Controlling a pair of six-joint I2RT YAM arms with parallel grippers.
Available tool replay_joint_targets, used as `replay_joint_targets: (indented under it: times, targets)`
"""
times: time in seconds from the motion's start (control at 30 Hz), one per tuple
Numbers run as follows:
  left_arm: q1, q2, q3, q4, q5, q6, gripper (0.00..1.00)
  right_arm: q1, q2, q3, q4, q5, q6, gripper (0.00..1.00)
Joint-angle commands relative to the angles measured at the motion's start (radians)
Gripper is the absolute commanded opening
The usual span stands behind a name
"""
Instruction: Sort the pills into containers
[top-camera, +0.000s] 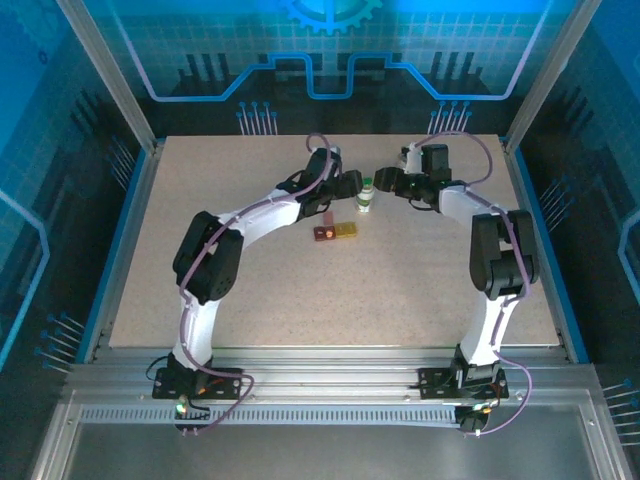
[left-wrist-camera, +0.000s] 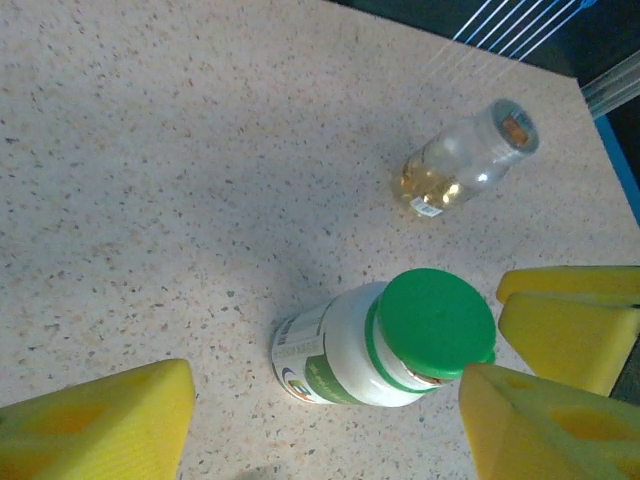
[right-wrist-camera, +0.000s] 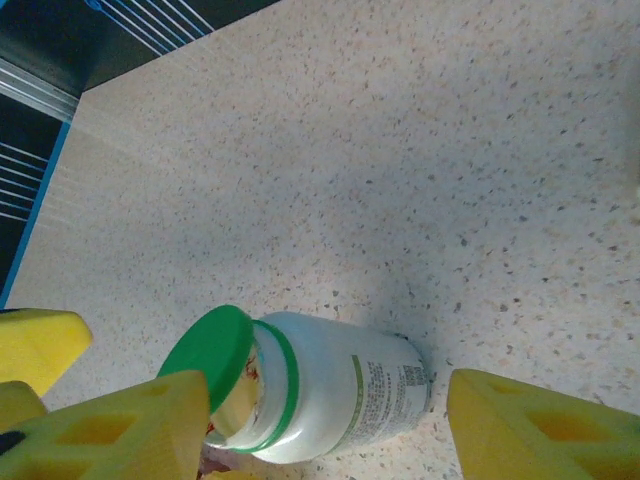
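Note:
A white pill bottle (top-camera: 366, 198) stands on the table between both grippers. Its green cap (right-wrist-camera: 205, 355) is tilted up on one side, and the pills are hidden. My left gripper (left-wrist-camera: 328, 378) is open around the bottle (left-wrist-camera: 340, 355): its right fingertip (left-wrist-camera: 520, 420) is beside the cap (left-wrist-camera: 437, 322), its left fingertip far off. Also open, my right gripper (right-wrist-camera: 325, 388) straddles the bottle (right-wrist-camera: 345, 390), left fingertip (right-wrist-camera: 120, 430) by the cap, right one clear of the base. The containers, a dark red-brown box (top-camera: 323, 233) and a yellow box (top-camera: 346, 231), sit side by side just nearer.
A small clear glass bottle (left-wrist-camera: 465, 160) with yellowish contents stands upright beyond the white bottle. The speckled tabletop (top-camera: 250, 290) is bare to the left and in front, bounded by blue rails (top-camera: 120, 240) at the sides.

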Motion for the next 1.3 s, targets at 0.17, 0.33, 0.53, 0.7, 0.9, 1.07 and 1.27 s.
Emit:
replay_joint_targets:
  times: [0.17, 0.33, 0.53, 0.7, 0.9, 1.07, 1.27]
  targets:
    - [-0.009, 0.043, 0.042, -0.032, 0.052, -0.008, 0.65, -0.005, 0.035, 0.051, 0.037, -0.055, 0.051, 0.63]
    - [-0.009, 0.059, 0.047, -0.035, 0.046, -0.003, 0.65, -0.003, -0.002, 0.021, 0.05, -0.028, 0.061, 0.62]
    - [-0.002, 0.092, 0.086, -0.052, 0.043, 0.005, 0.66, 0.005, -0.021, 0.047, 0.002, 0.014, 0.037, 0.62]
    - [0.0, 0.109, 0.107, -0.061, 0.049, 0.013, 0.66, 0.019, -0.032, 0.062, -0.011, 0.043, 0.024, 0.62]
    - [0.001, 0.113, 0.105, -0.063, 0.054, 0.018, 0.66, 0.033, 0.004, 0.093, -0.016, 0.034, 0.028, 0.62]
    - [0.002, 0.099, 0.091, -0.062, 0.055, 0.026, 0.66, 0.044, 0.024, 0.099, -0.011, 0.035, 0.028, 0.62]
    - [0.003, 0.024, 0.022, -0.041, 0.041, 0.042, 0.65, 0.048, 0.058, 0.09, 0.012, 0.043, 0.021, 0.61]
